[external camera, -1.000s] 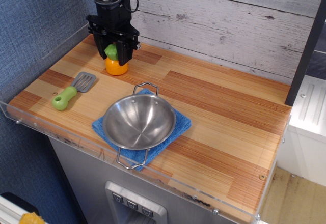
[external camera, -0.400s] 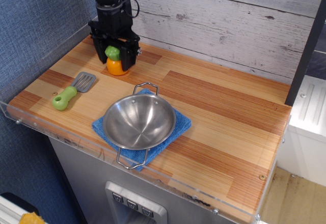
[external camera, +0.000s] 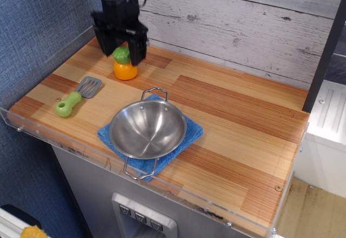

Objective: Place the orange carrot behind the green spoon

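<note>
The orange carrot [external camera: 125, 70] stands upright on the wooden tabletop near the back left corner, its green leafy top pointing up. My black gripper [external camera: 123, 47] hangs just above it, jaws open, with the fingers on either side of the leafy top and not gripping it. The green spoon [external camera: 74, 98] lies flat near the left front edge, its grey slotted head toward the carrot. The carrot is behind the spoon and a little to its right, with a short gap between them.
A steel bowl [external camera: 147, 130] with wire handles sits on a blue cloth [external camera: 192, 131] at the front middle. A plank wall [external camera: 232, 21] runs along the back and a blue wall is at the left. A clear plastic rim [external camera: 32, 131] edges the table.
The carrot has been let go and stands on the table. The gripper's jaws have opened and it is still around the carrot's top.
</note>
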Tool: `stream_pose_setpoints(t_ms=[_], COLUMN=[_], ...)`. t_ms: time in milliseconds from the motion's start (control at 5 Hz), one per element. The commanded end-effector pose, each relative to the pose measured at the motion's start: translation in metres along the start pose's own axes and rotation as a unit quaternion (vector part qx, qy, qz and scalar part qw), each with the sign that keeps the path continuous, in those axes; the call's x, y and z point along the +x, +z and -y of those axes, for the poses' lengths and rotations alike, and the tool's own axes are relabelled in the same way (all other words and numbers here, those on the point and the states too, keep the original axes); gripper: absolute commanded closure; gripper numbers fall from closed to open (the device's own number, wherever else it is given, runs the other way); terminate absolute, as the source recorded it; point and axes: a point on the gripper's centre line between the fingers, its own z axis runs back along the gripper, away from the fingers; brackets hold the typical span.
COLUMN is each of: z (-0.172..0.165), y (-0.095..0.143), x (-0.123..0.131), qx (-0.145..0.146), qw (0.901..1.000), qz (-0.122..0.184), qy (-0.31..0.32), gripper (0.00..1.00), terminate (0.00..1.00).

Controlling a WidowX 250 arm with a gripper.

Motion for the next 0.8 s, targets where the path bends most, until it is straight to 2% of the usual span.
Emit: stream_pose_setpoints(t_ms=[0, 200, 400, 600], z=[0.039, 0.074, 0.090, 0.094], y=[0.072, 0.077, 0.082, 0.088], x=[-0.009, -0.033, -0.056, -0.067], qx=[0.036, 0.055, 0.056, 0.052], qw=[0.9966, 0.9963, 0.9963, 0.9980], qz=[0.060, 0.011, -0.009, -0.020], qy=[-0.044, -0.065, -0.065, -0.031], gripper=[0.00, 0.00, 0.00, 0.00], terminate=[0.00, 0.00, 0.00, 0.00])
